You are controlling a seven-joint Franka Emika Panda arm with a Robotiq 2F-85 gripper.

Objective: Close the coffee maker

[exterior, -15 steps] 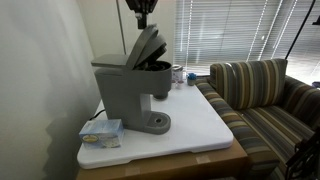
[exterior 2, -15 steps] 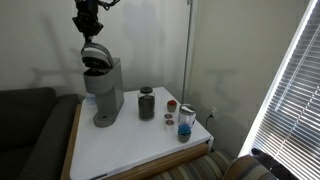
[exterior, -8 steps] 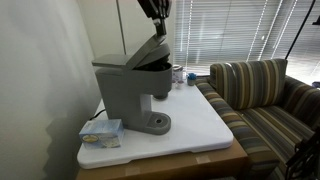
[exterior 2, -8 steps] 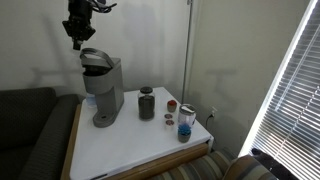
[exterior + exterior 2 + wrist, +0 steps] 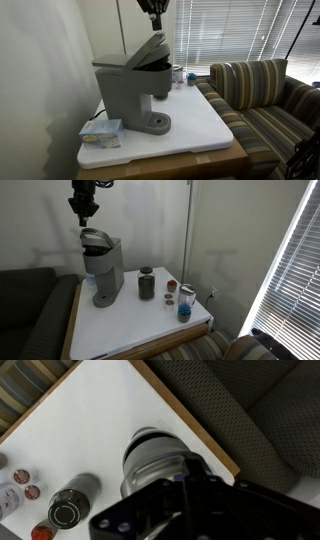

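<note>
The grey single-serve coffee maker (image 5: 130, 88) stands on the white table (image 5: 205, 120), its hinged lid (image 5: 148, 50) half raised. The gripper (image 5: 155, 12) hangs just above that lid, apart from it. Its jaws are closed. A push landing off-centre on the sloped lid could skid off, leaving it ajar or shoving the machine sideways.

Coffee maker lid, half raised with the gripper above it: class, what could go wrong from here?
1. The lid slopes, so the gripper, pressing down, might slide off it.
2. A slanted push could shove the coffee maker, which stands near the table edge beside the couch.
</note>
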